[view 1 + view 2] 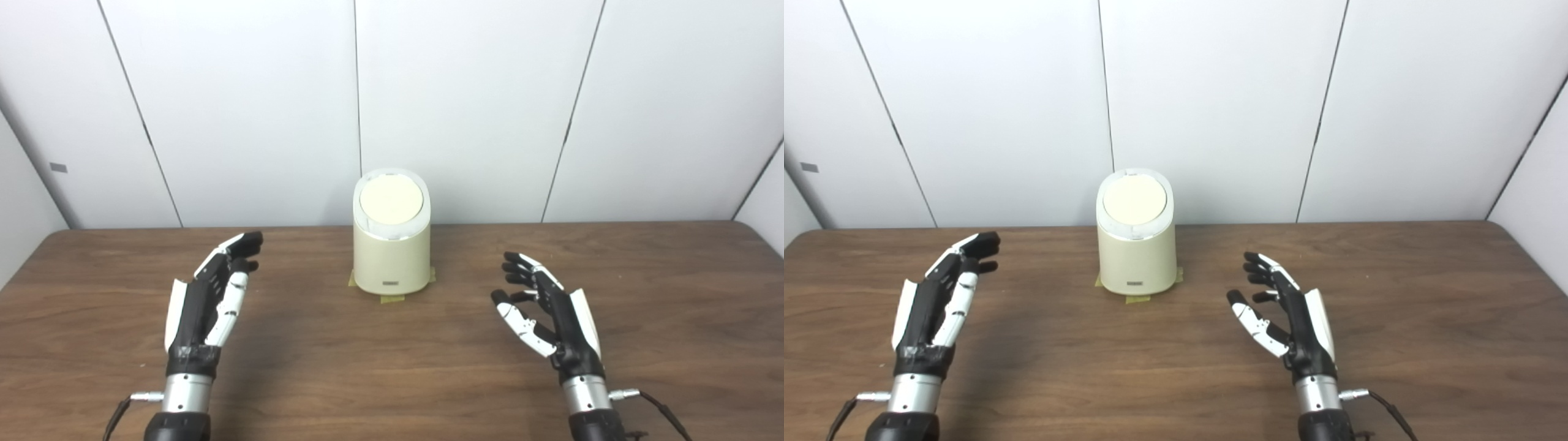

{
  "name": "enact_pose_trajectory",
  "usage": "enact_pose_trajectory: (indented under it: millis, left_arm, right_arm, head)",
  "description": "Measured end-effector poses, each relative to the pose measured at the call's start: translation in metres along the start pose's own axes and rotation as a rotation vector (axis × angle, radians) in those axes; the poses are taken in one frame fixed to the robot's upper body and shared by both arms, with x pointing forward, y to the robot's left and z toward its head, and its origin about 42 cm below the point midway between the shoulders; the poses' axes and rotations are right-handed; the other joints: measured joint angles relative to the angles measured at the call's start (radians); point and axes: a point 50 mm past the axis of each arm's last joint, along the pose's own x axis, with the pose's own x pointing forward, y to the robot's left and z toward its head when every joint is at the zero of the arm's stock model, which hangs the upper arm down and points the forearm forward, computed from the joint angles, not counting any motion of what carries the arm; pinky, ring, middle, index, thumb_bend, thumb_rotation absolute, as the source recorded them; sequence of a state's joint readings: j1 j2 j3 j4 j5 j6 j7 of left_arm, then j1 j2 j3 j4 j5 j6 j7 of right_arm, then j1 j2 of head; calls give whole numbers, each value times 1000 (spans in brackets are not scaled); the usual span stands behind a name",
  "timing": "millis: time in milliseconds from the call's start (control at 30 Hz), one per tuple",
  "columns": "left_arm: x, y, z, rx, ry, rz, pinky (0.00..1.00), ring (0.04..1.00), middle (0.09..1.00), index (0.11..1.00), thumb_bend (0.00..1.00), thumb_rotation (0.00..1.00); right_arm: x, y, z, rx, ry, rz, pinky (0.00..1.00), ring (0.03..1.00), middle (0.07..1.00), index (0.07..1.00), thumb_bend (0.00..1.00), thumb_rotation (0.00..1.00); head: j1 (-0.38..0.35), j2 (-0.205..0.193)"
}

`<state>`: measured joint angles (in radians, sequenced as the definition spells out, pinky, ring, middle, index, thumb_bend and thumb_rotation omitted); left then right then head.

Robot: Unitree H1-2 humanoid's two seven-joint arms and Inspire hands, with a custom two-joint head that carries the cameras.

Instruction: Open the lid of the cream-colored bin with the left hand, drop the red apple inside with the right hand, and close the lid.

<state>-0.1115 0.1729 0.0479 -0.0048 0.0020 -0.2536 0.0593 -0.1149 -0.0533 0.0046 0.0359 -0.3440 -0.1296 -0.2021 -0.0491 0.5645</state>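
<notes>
cream bin (392,257) upright, lid (391,201) shut, tilted twd camera

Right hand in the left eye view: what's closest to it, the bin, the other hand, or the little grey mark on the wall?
1. Cream bin, just left of the right hand.
2. Left hand, across the table.
3. Grey wall mark, far left, highest up.

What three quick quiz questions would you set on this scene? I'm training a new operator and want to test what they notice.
1. True or false: the bin lid is shut.
2. What is the left hand holding: A) an apple, B) the lid, C) nothing?
3. What fixes the bin's base to the table?

Key: 1. True. 2. C; the right hand is also open and empty, and no apple is in view. 3. Strips of tape.
</notes>
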Motion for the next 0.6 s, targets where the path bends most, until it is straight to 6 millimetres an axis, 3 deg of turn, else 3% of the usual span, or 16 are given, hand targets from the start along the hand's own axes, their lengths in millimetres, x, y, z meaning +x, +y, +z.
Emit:
enact_pose_trajectory:
  millis: [67, 167, 600]
  left_arm:
    - [-7, 3, -5, 9, 24, 6, 781, 825, 823, 793, 256, 686]
    - [-12, 6, -10, 49, 45, 5, 747, 810, 818, 786, 256, 567]
    - [-7, 7, -17, 48, 37, 37, 729, 792, 802, 778, 239, 445]
  right_arm:
    - [0, -2, -1, 13, 10, -24, 581, 698, 734, 732, 241, 257]
    - [0, -4, -2, 26, 16, -42, 586, 699, 733, 726, 249, 247]
    - [1, -13, -11, 132, 84, -89, 624, 721, 747, 721, 246, 216]
  head:
    - [-3, 2]
    - [-9, 5]
    - [5, 18]
